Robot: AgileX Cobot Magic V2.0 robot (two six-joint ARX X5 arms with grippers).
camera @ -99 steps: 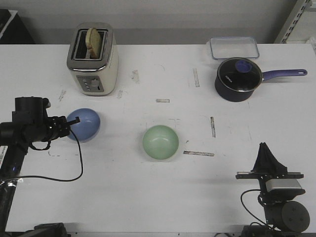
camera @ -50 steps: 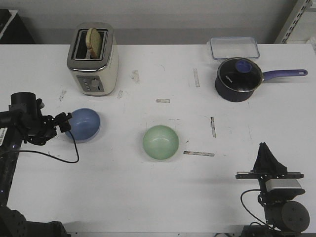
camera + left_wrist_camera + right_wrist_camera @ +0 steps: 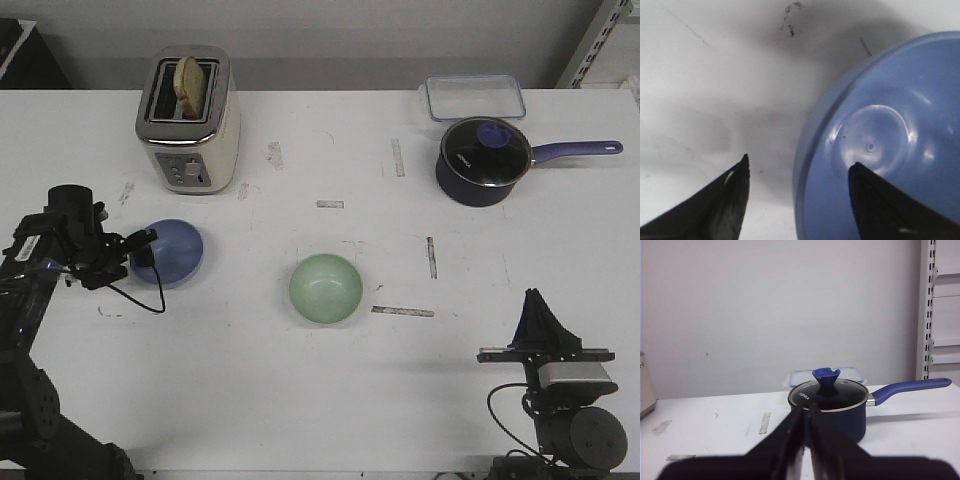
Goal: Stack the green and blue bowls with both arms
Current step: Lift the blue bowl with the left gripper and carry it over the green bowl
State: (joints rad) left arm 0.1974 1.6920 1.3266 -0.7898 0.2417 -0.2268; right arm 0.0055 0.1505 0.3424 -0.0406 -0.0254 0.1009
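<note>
The periwinkle blue bowl (image 3: 168, 252) sits on the white table at the left, in front of the toaster. The mint green bowl (image 3: 326, 288) sits near the table's middle. My left gripper (image 3: 145, 247) is open at the blue bowl's left rim. In the left wrist view one finger is over the inside of the blue bowl (image 3: 890, 145) and the other is outside over the table, so the jaws straddle the rim; my left gripper (image 3: 797, 162) holds nothing. My right gripper (image 3: 541, 308) rests at the front right, shut and empty, and shows in its wrist view (image 3: 805, 410).
A cream toaster (image 3: 187, 119) with toast stands at the back left. A dark blue lidded saucepan (image 3: 484, 160) with a long handle and a clear lidded container (image 3: 474, 97) stand at the back right. Loose black cable (image 3: 135, 295) hangs by the left arm.
My left arm has swung back and lowered, and its gripper has settled at the blue bowl's left rim. The bowls and the right arm have not moved.
</note>
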